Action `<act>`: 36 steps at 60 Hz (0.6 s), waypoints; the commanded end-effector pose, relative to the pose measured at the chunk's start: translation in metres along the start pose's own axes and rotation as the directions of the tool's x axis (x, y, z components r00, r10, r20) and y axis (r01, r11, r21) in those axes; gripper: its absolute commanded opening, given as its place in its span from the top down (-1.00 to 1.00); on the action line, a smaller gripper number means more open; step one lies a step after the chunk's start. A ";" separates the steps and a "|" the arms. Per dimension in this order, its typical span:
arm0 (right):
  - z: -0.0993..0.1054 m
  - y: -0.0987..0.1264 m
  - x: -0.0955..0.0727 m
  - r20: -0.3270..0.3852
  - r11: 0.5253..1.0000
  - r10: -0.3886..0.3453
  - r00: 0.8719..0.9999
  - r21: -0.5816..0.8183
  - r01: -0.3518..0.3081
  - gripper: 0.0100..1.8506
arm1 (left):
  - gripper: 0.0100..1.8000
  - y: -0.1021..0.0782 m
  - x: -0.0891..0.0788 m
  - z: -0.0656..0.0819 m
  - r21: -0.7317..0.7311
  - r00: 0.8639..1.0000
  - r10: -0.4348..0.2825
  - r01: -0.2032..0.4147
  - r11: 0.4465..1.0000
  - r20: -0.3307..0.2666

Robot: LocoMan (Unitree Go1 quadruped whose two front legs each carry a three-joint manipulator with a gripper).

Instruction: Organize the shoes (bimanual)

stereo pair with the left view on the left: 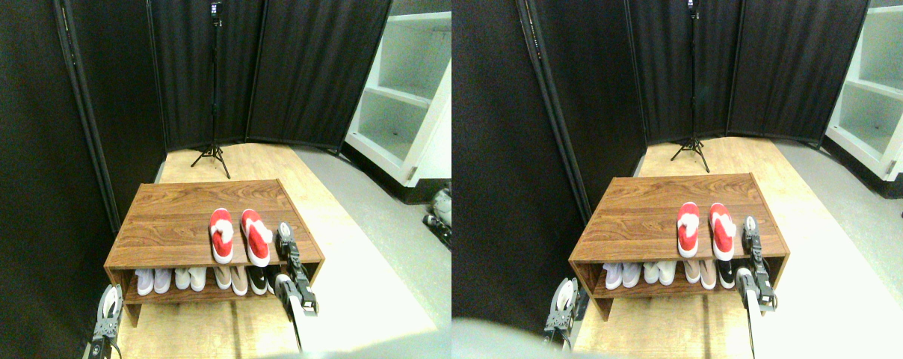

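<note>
Two bright red slip-on shoes with white fluffy lining lie side by side on top of the wooden shoe rack (pixel 167 217), toes pointing away from me. The left shoe (pixel 221 234) and the right shoe (pixel 256 236) are a small gap apart. My right gripper (pixel 284 232) is raised over the rack top just right of the right shoe, close beside it and holding nothing that I can see. My left gripper (pixel 109 303) hangs low at the rack's front left corner, away from the shoes.
White, beige and black pairs (pixel 205 278) fill the rack's lower shelf. A tripod stand (pixel 214 149) rises behind the rack before black curtain panels. A white shelving unit (pixel 407 97) stands at the right, across grey floor.
</note>
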 end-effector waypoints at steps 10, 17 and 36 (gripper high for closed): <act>-0.023 -0.003 0.009 -0.063 1.000 -0.017 0.998 -0.003 0.017 1.00 | 1.00 -0.004 -0.006 0.005 0.025 0.998 -0.045 0.043 0.999 0.047; -0.035 -0.003 0.012 -0.087 1.000 -0.025 0.996 0.016 0.027 1.00 | 1.00 -0.003 -0.009 0.007 0.033 0.996 -0.041 0.039 0.999 0.073; -0.062 0.000 0.014 -0.134 0.997 -0.050 0.990 0.056 0.057 1.00 | 1.00 -0.003 -0.014 0.011 0.041 0.995 -0.054 0.051 0.998 0.089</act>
